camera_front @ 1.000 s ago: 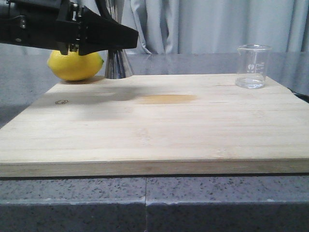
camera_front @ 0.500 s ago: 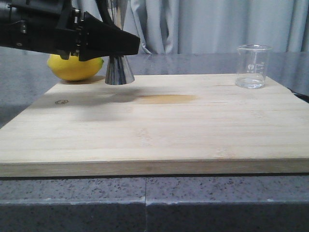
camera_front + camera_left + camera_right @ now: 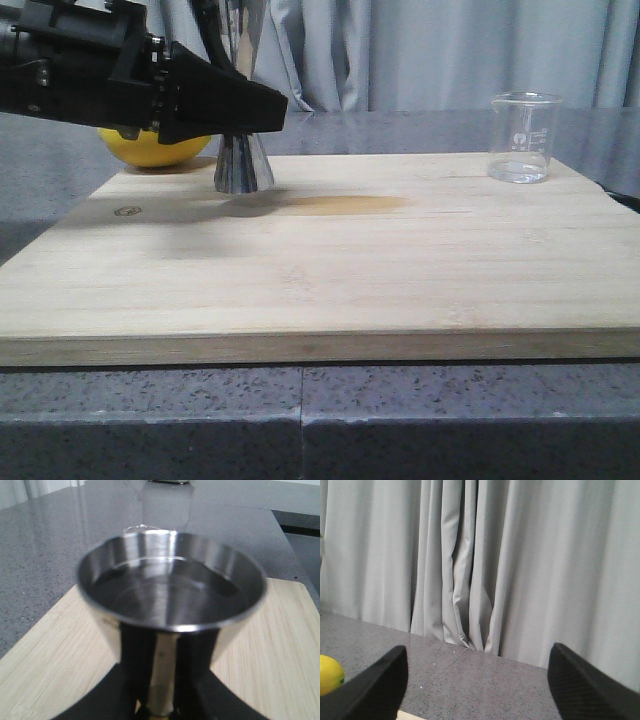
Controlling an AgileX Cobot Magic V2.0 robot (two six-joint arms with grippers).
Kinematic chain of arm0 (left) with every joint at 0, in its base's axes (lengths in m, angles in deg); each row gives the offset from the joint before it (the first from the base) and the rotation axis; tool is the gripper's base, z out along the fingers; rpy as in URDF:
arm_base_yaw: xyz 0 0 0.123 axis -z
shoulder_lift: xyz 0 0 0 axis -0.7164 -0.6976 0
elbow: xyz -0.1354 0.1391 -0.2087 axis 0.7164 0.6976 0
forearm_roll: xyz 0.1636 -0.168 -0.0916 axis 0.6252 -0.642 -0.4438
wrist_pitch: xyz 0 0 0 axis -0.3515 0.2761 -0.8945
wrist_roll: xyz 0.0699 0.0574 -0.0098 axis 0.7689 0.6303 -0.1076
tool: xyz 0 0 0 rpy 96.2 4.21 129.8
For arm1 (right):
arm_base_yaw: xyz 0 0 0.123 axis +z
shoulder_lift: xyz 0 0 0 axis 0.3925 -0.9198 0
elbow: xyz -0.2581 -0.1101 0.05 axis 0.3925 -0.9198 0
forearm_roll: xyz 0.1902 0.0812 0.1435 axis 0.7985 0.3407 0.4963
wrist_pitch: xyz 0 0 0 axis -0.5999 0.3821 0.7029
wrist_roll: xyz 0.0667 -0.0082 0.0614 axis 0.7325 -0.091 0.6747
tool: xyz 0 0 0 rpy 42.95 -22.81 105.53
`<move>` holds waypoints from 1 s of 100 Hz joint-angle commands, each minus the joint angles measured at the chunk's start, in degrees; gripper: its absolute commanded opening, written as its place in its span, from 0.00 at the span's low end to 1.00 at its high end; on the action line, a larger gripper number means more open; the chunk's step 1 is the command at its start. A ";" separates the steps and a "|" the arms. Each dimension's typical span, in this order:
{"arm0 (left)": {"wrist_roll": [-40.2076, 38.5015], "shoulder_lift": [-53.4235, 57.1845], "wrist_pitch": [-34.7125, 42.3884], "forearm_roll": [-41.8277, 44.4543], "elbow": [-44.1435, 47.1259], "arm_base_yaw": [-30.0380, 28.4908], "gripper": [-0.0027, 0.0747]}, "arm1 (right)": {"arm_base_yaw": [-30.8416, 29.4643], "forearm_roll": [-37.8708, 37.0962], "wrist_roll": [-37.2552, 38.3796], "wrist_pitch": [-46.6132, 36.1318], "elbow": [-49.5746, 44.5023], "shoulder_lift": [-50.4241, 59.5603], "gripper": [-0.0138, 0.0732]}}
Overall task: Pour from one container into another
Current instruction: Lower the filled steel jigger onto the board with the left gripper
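So the steel jigger (image 3: pixel 244 163) is clamped in the left gripper (image 3: pixel 262 108) near the back left corner of the wooden board (image 3: pixel 330 260), upright, and I can't tell if its base is touching the wood or just off it. From the left wrist view the jigger's top cup (image 3: pixel 170 587) looks like it has some clear liquid in it — there's a line around the inside wall, but the shot is blurry so I wouldn't swear to it. The glass beaker (image 3: pixel 522 137) stands at the board's back right corner, well apart from the jigger, with a little clear liquid at the bottom. A lemon (image 3: pixel 158 148) sits on the board's back left corner, mostly hidden by the arm. The right gripper (image 3: pixel 475 690) is spread wide with nothing between its fingers — it's facing the curtain (image 3: pixel 520 565).
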 commanded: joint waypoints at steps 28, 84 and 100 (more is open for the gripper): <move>0.45 2.24 -6.73 -4.89 -1.10 -0.14 0.11 | -0.16 -0.02 0.00 -3.91 1.37 0.39 0.77; 0.74 2.24 -6.73 -5.00 0.24 -0.14 0.11 | -0.16 -0.02 0.00 -3.91 1.37 0.39 0.77; 1.73 2.24 -6.73 -5.29 1.30 -0.14 0.11 | -0.16 -0.02 0.00 -3.91 1.37 0.39 0.77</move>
